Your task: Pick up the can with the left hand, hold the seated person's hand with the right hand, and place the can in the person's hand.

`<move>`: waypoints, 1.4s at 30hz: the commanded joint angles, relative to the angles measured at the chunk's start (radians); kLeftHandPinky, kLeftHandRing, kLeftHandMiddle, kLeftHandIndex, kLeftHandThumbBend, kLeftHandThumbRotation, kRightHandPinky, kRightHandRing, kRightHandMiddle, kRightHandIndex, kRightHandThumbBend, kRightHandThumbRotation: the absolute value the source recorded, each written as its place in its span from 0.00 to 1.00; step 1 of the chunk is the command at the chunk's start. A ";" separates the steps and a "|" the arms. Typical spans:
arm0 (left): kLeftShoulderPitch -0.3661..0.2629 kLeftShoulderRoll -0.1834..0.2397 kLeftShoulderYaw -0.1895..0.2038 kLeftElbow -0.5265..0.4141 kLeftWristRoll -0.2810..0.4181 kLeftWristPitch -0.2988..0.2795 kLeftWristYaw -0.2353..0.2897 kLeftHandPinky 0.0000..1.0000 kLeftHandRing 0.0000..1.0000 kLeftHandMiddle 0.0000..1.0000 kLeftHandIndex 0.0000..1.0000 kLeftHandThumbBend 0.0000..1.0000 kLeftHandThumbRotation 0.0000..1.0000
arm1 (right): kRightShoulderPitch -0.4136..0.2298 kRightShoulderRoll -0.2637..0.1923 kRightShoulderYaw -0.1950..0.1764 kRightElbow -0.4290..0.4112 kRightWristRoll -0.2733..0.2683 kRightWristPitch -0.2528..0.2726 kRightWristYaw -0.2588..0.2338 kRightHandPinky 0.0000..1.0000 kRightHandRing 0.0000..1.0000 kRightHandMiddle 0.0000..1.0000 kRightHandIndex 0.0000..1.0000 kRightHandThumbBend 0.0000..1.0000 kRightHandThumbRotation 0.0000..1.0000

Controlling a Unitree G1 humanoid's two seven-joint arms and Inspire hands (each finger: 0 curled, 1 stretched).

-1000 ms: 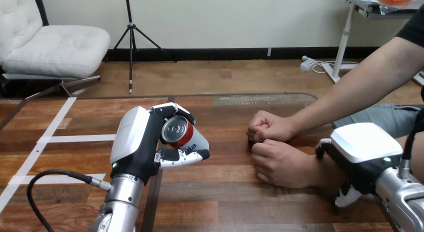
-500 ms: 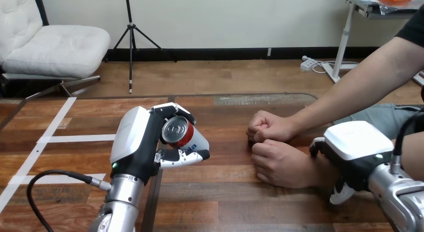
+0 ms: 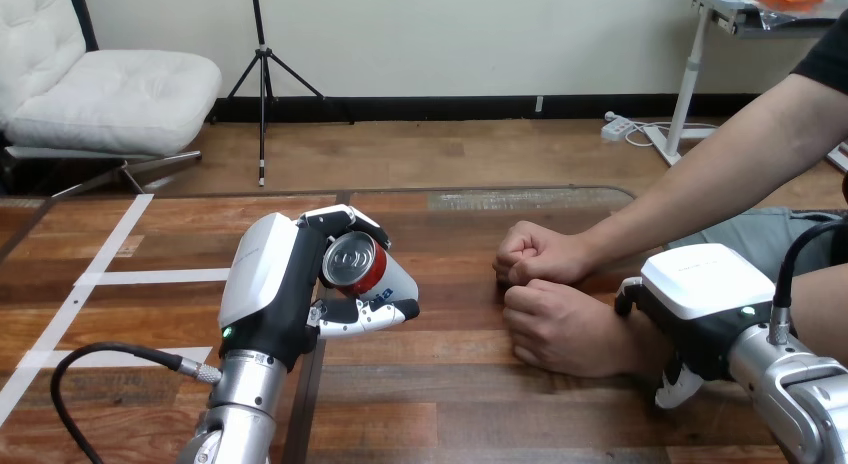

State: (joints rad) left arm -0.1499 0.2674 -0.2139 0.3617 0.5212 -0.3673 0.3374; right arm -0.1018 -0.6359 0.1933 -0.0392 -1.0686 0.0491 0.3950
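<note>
A red can [image 3: 352, 264] lies on its side in my left hand [image 3: 268, 289], which is shut on it and holds it above the wooden table [image 3: 450, 404] left of centre; the can's silver top faces me. Two fists of the person rest on the table at centre right: the farther hand [image 3: 535, 254] and the nearer hand [image 3: 560, 329]. My right hand [image 3: 700, 294] sits over the wrist of the nearer hand, fingers on its far side and thumb [image 3: 680, 387] splayed on the near side, open and not curled round it.
The person's forearm [image 3: 720, 159] slants in from the upper right to the farther fist. White tape strips [image 3: 150, 277] cross the table at the left. A dark seam [image 3: 305, 404] runs down the table below my left hand.
My right hand has slid left along the person's forearm, closer over the wrist of the nearer fist. The left hand with the can and the person's fists have stayed put.
</note>
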 commanded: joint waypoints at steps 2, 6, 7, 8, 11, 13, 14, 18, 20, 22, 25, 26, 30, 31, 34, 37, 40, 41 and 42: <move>-0.033 0.003 0.028 -0.079 -0.002 -0.017 0.011 0.34 0.40 0.49 0.50 0.70 0.00 | -0.084 -0.005 0.009 0.016 -0.002 0.013 -0.025 0.74 0.76 0.76 0.75 0.80 0.03; -0.030 0.005 0.029 -0.083 -0.001 -0.015 0.012 0.34 0.40 0.49 0.50 0.70 0.00 | -0.090 -0.007 0.016 0.029 -0.007 0.011 -0.037 0.72 0.75 0.75 0.73 0.81 0.02; -0.030 0.005 0.030 -0.083 0.000 -0.014 0.013 0.34 0.40 0.49 0.50 0.70 0.00 | -0.093 -0.006 0.018 0.034 -0.010 0.011 -0.039 0.72 0.74 0.74 0.73 0.81 0.02; -0.029 0.006 0.030 -0.085 0.001 -0.014 0.012 0.34 0.40 0.49 0.50 0.70 0.00 | -0.094 -0.006 0.020 0.036 -0.011 0.011 -0.040 0.72 0.74 0.74 0.73 0.81 0.01; -0.027 0.008 0.031 -0.088 0.004 -0.011 0.013 0.34 0.40 0.49 0.50 0.70 0.00 | -0.102 -0.005 0.027 0.044 -0.018 0.020 -0.033 0.71 0.74 0.74 0.72 0.80 0.01; -0.026 0.009 0.032 -0.088 0.005 -0.013 0.014 0.34 0.40 0.49 0.50 0.70 0.00 | -0.107 -0.004 0.031 0.048 -0.022 0.026 -0.028 0.71 0.74 0.74 0.72 0.80 0.01; -0.026 0.010 0.032 -0.087 0.005 -0.015 0.015 0.34 0.40 0.49 0.50 0.70 0.00 | -0.108 -0.004 0.032 0.049 -0.023 0.028 -0.027 0.71 0.74 0.74 0.73 0.80 0.00; -0.023 0.010 0.036 -0.089 0.000 -0.013 0.010 0.34 0.41 0.49 0.50 0.70 0.00 | -0.117 0.001 0.041 0.061 -0.030 0.050 -0.024 0.71 0.75 0.75 0.73 0.79 0.00; -0.020 0.009 0.038 -0.094 -0.002 -0.008 0.006 0.34 0.41 0.49 0.50 0.70 0.00 | -0.122 0.006 0.046 0.069 -0.034 0.069 -0.021 0.72 0.76 0.76 0.75 0.79 0.00; -0.018 0.008 0.039 -0.097 -0.005 -0.005 0.002 0.34 0.41 0.49 0.50 0.70 0.00 | -0.123 0.010 0.047 0.070 -0.036 0.082 -0.021 0.73 0.77 0.78 0.76 0.79 0.00; -0.016 0.008 0.041 -0.100 -0.006 -0.004 -0.001 0.34 0.41 0.49 0.50 0.70 0.00 | -0.123 0.012 0.050 0.073 -0.040 0.097 -0.028 0.75 0.78 0.80 0.77 0.80 0.00; -0.015 0.008 0.041 -0.101 -0.006 -0.004 -0.001 0.34 0.41 0.49 0.50 0.70 0.00 | -0.123 0.012 0.052 0.073 -0.041 0.101 -0.030 0.75 0.78 0.80 0.77 0.80 0.00; -0.013 0.009 0.043 -0.100 -0.004 -0.007 -0.002 0.35 0.41 0.49 0.50 0.69 0.00 | -0.126 0.011 0.058 0.076 -0.053 0.120 -0.029 0.76 0.80 0.81 0.79 0.80 0.00; -0.013 0.009 0.044 -0.101 -0.004 -0.007 -0.003 0.35 0.41 0.49 0.50 0.69 0.00 | -0.127 0.013 0.060 0.077 -0.056 0.126 -0.029 0.76 0.80 0.82 0.79 0.80 0.01; -0.012 0.009 0.046 -0.102 -0.003 -0.006 -0.006 0.35 0.41 0.49 0.50 0.69 0.00 | -0.129 0.014 0.065 0.078 -0.062 0.141 -0.031 0.77 0.81 0.83 0.80 0.80 0.01; -0.011 0.009 0.047 -0.105 0.001 -0.003 -0.009 0.35 0.41 0.49 0.50 0.69 0.00 | -0.130 0.015 0.071 0.079 -0.068 0.154 -0.033 0.77 0.81 0.83 0.81 0.81 0.02; -0.011 0.010 0.048 -0.102 0.006 -0.006 -0.007 0.35 0.41 0.49 0.50 0.69 0.00 | -0.130 0.017 0.074 0.083 -0.070 0.165 -0.043 0.77 0.81 0.83 0.81 0.81 0.03; -0.012 0.011 0.048 -0.101 0.007 -0.008 -0.007 0.35 0.41 0.49 0.50 0.69 0.00 | -0.130 0.018 0.075 0.084 -0.070 0.167 -0.046 0.77 0.81 0.83 0.81 0.81 0.03; -0.013 0.011 0.048 -0.099 0.008 -0.010 -0.006 0.35 0.41 0.49 0.50 0.69 0.00 | -0.129 0.020 0.075 0.085 -0.070 0.172 -0.050 0.77 0.81 0.83 0.81 0.81 0.03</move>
State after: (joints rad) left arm -0.1182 0.2692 -0.1869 0.3376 0.5250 -0.3654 0.3242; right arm -0.1586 -0.6302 0.2712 0.0432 -1.1233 0.1949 0.3813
